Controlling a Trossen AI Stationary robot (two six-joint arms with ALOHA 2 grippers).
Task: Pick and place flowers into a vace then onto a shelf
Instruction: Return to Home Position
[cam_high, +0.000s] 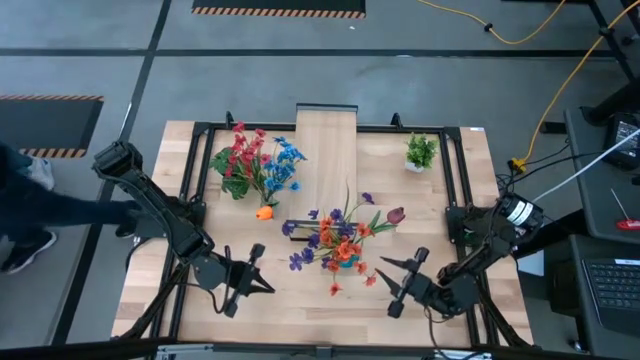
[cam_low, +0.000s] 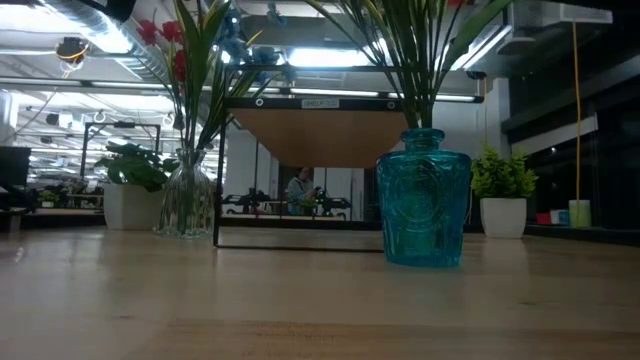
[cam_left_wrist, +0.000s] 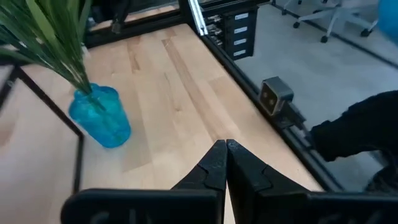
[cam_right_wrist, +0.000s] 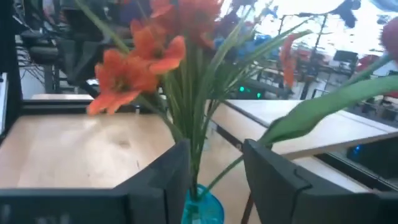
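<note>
While the left fingers press together tip to tip with nothing between them, the right fingers stand partly apart, also empty, and green stems show through the gap. The left gripper is at the near left of the tabletop and the right gripper at the near right, facing the blue vase. Neither touches anything.

The flowers, purple and orange plus a dark red tulip, are bunched in the blue vase. It stands upright on the tabletop just in front of the near end of the shelf, not on it. A clear vase with red and blue blooms stands on the tabletop left of the shelf. One orange bloom hangs out from the clear vase's bunch. A small potted plant sits far right.

Step looks like arms on the move, with the flowers in and the shelf part not yet done. Next move likely calls for one gripper to open around the blue vase's body, grip it firmly and lift it level onto the shelf board. The glass looks slick and the bunch top-heavy, so tipping is the risk.
</note>
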